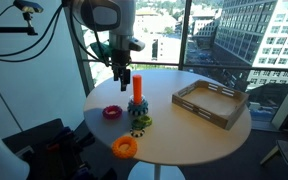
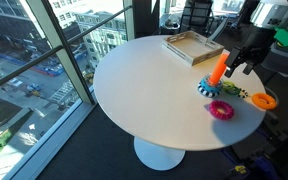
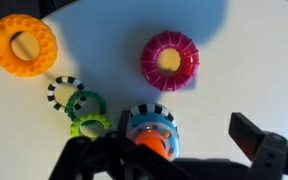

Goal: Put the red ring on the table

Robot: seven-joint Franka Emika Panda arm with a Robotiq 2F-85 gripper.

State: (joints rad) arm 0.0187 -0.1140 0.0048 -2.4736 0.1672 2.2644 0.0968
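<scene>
One red ring [image 3: 169, 60] lay flat on the round tabletop [image 1: 184, 135], just left of the single upright orange peg [image 1: 137, 84] in an exterior view and clear of it. Around the peg's foot sat one blue ring [image 2: 210, 88]. Nearby lay one black-and-white ring [image 3: 62, 93], two green rings [image 3: 84, 103] and one orange ring [image 1: 125, 147]. One wooden tray [image 1: 211, 102] stood well to the right. The tool [image 1: 121, 80] hung beside the peg, jaws spread wide, gripping nothing.
</scene>
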